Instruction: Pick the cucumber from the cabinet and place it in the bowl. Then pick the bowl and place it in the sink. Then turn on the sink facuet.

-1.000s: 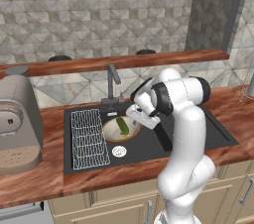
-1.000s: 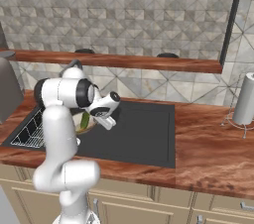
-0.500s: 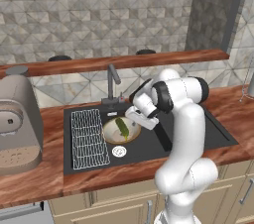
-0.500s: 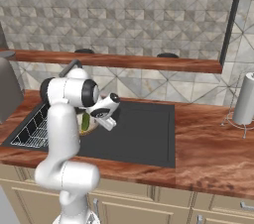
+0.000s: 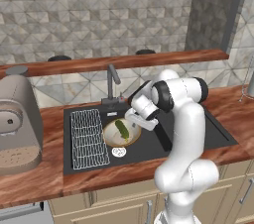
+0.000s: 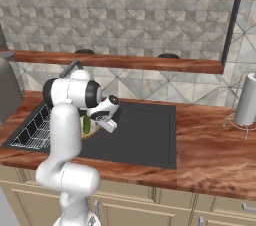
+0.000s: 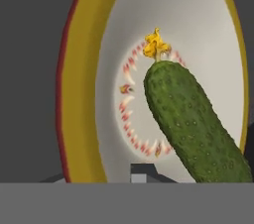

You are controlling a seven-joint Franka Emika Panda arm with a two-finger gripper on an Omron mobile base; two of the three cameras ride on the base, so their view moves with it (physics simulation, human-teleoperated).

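One bowl (image 5: pixel 119 134) sits inside the black sink (image 5: pixel 198 134), toward its 9 o'clock half in my left base view, just beside the wire rack (image 5: pixel 88 139) that lies along the basin's 9 o'clock end. I see the cucumber (image 5: pixel 122 129) lying in the bowl, dark green against the cream inside. From the hand view the cucumber (image 7: pixel 196 124) runs from the bowl's patterned centre ring toward 5 o'clock, with a small yellow flower stub at its upper end, and the bowl (image 7: pixel 79 94) shows its olive-yellow rim at 9 o'clock. My gripper (image 5: pixel 140 125) hangs at the bowl's 3 o'clock edge, close above it; I cannot tell how wide the fingers stand or whether they touch the rim, since only one small dark tip shows at the bottom of the hand view. In the right base view the gripper (image 6: pixel 102 121) points down toward 5 o'clock beside the cucumber (image 6: pixel 86 125), with the arm hiding most of the bowl. I note the sink faucet (image 5: pixel 111 82) standing upright at the basin's 12 o'clock edge, apart from the gripper. A round silver drain (image 5: pixel 118 152) lies just at 6 o'clock of the bowl.
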